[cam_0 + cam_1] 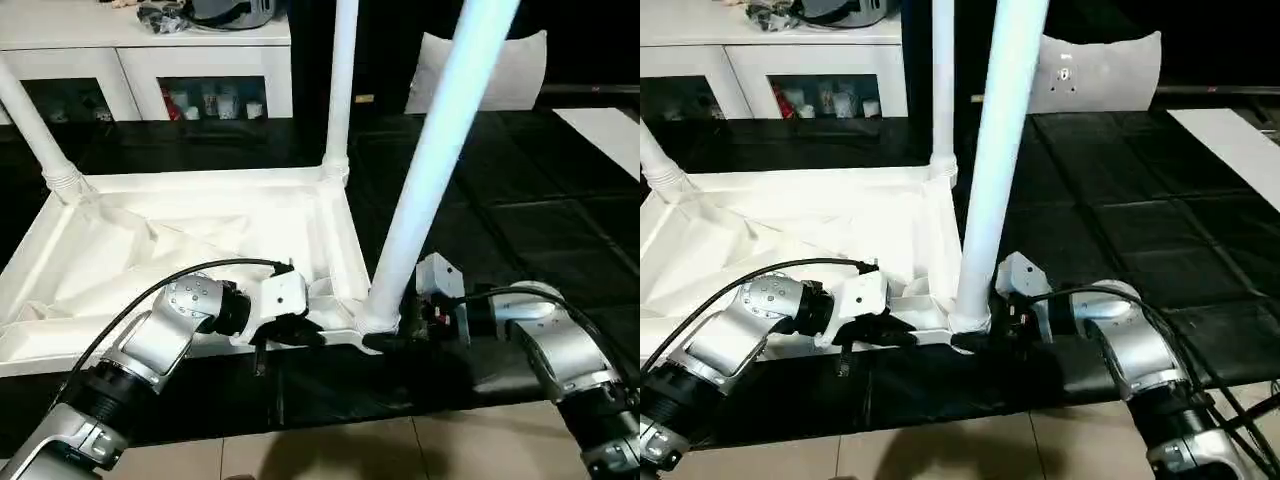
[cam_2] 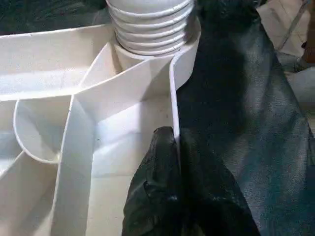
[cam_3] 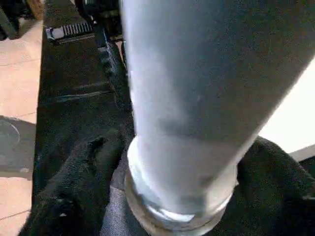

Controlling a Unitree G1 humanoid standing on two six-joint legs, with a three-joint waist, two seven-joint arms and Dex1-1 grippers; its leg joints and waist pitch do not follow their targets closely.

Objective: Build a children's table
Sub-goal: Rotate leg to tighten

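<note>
The near table leg [image 1: 440,160] stands upright in its corner socket, between the right gripper's [image 1: 385,335] open fingers; the left gripper [image 2: 173,147] pinches the tabletop's [image 1: 180,250] rim beside it.

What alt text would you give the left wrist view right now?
The left gripper is pinched shut on the thin side wall of the upturned white table top, beside a corner socket holding the ribbed base of a leg. Black matting lies beyond the wall.
</note>
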